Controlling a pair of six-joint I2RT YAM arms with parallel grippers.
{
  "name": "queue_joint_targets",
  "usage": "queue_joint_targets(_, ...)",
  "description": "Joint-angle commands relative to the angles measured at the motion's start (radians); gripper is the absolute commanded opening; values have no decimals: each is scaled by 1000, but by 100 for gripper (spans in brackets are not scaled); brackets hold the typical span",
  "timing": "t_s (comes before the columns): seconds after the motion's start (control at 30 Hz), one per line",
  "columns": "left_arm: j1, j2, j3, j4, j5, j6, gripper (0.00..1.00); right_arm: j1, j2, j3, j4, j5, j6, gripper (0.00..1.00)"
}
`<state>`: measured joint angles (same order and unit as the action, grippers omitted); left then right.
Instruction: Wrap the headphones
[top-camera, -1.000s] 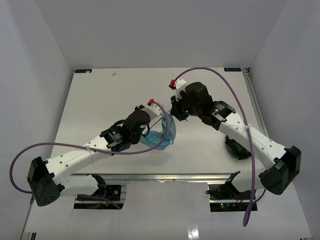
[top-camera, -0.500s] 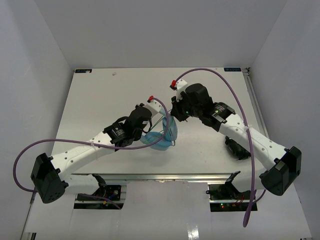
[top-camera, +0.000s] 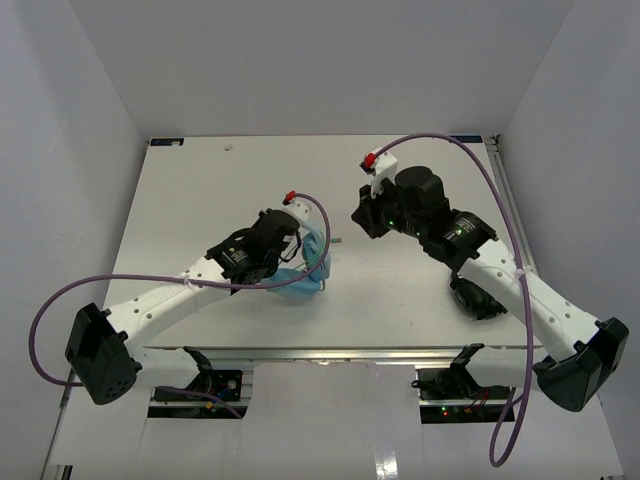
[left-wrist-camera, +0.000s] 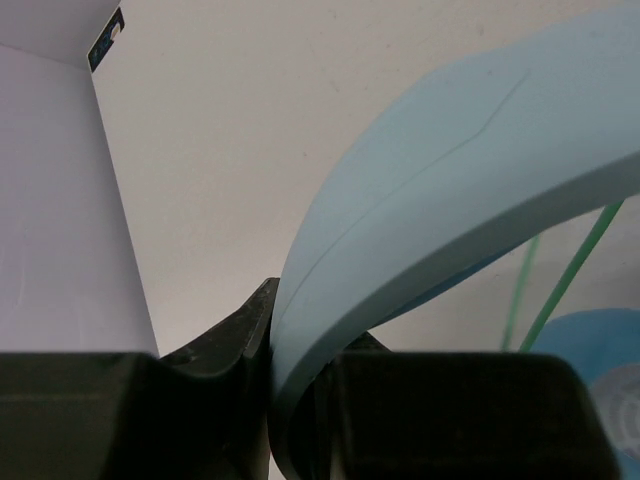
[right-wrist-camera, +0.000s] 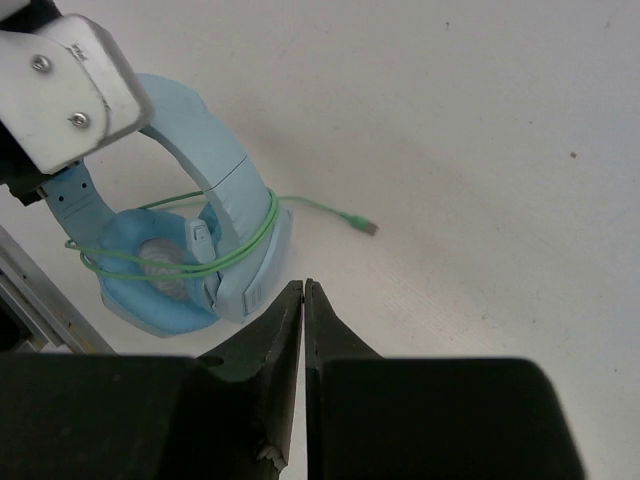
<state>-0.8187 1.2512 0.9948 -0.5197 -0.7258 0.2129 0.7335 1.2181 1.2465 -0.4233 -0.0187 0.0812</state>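
Observation:
The light blue headphones (top-camera: 305, 276) hang just over the table, left of centre. My left gripper (top-camera: 303, 243) is shut on their wide headband (left-wrist-camera: 450, 190), which passes between its jaws (left-wrist-camera: 298, 335). The pale green cable (right-wrist-camera: 170, 262) is looped around the earcups (right-wrist-camera: 160, 280). Its plug end (right-wrist-camera: 366, 227) sticks out loose in the air. My right gripper (top-camera: 358, 216) sits to the right of the headphones, apart from them. In the right wrist view its fingertips (right-wrist-camera: 304, 290) are pressed together with nothing between them.
A black object (top-camera: 476, 296) lies on the table under my right forearm. The table's front rail (right-wrist-camera: 35, 290) runs close behind the headphones in the right wrist view. White walls enclose the left, back and right sides.
My left gripper has carried the headphones a little left. My right gripper has drawn back to the right, away from the headphones; the cable's plug end now sticks out free in the air.

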Motion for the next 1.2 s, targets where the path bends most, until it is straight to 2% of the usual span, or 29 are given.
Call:
queue_joint_targets(0.0,5,-17,12,-23,-67,-27,0,1,-19,2,38,-9,4,8)
queue_joint_targets(0.23,6,0,7,-27,-49,-31,0,6,-12,-109,135,2,6,8)
queue_joint_targets(0.37,6,3,1,-36,-28,-45,0,4,20,-168,204,14,46,17)
queue_joint_targets(0.47,8,-13,15,-42,0,-59,0,5,44,-190,227,23,65,28)
queue_joint_targets(0.6,29,-53,61,-55,105,-121,0,2,20,-238,285,-9,58,40)
queue_joint_targets(0.8,101,-115,130,-42,308,-211,0,-8,-126,-288,288,23,29,44)
queue_joint_targets(0.97,115,-119,183,-51,364,-281,0,-23,-260,-319,281,96,42,46)
queue_joint_targets(1.17,130,-135,223,-49,420,-338,0,-29,-386,-398,293,55,32,48)
